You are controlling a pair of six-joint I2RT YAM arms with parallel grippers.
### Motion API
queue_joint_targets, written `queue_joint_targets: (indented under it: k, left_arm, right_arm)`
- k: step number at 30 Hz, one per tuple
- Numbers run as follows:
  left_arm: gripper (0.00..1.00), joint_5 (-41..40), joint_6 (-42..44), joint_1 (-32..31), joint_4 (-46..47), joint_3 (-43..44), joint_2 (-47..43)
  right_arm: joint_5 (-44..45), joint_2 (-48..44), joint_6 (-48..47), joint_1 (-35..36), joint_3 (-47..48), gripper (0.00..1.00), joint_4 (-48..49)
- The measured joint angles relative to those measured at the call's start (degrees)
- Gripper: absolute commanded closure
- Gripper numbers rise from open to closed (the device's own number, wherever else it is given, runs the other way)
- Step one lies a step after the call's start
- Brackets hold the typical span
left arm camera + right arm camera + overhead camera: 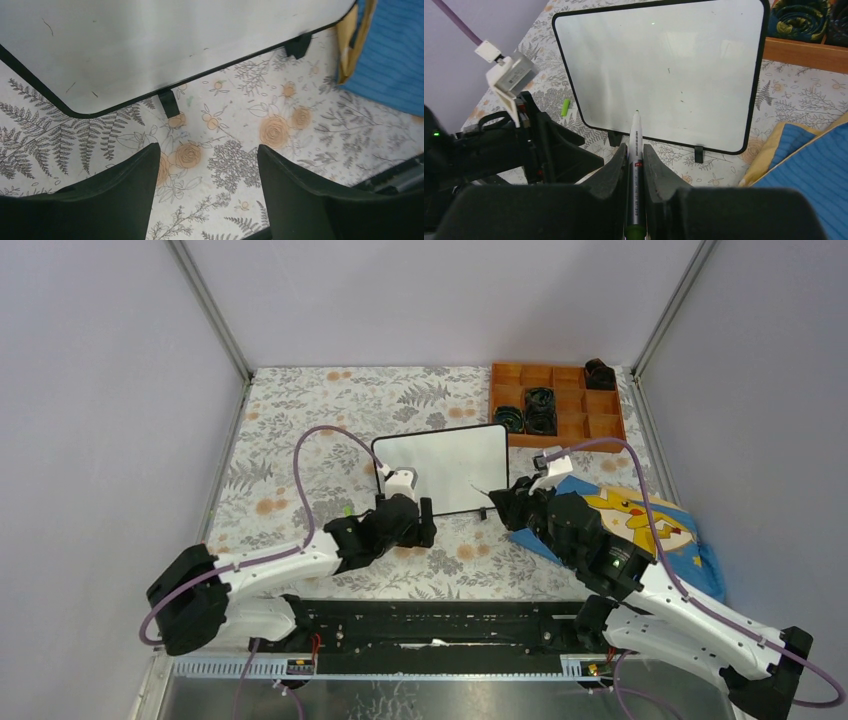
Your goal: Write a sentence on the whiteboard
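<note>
Right now my right gripper is closed tight on a marker, its 2 fingers pressed against the grey barrel with no gap left. The marker's green end sits back toward my wrist and its fine tip points forward at the whiteboard. From the wrist view the tip lies over the lower middle of the board's white face, just above the black frame. Whether it actually touches, I cannot tell from this angle.

The whiteboard sits near the middle of the floral surface, resting on 2 small black feet along its near edge. Its face shows only a few tiny dark specks.

My left gripper is wide open and holds nothing. Its 2 black fingers hang above the flower pattern just in front of the board's near left corner, apart from the frame.

A small green piece, possibly the marker's cap, lies on the surface just left of the board. A blue Pikachu cloth is spread to the right, partly under my right arm. An orange compartment tray with black coiled items sits behind the board's right corner.
</note>
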Motion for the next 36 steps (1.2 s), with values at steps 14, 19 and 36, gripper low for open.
queue_joint_targets:
  k: [14,19,36]
  left_arm:
    - [0.45,-5.2,-3.8,-0.1,-1.8,6.3,15.6]
    - [0.49,-7.6,-4.8,-0.1,-3.3,7.2,17.7]
    - [0.62,-10.3,-4.9,-0.1,-3.9,10.0,23.6]
  right_arm:
    - [1.2,-1.9,0.0,0.0,0.0,1.00,-2.1]
    - [1.2,-1.9,0.0,0.0,0.0,1.00,-2.1]
    - [1.2,-2.0,0.0,0.0,0.0,1.00,-2.1]
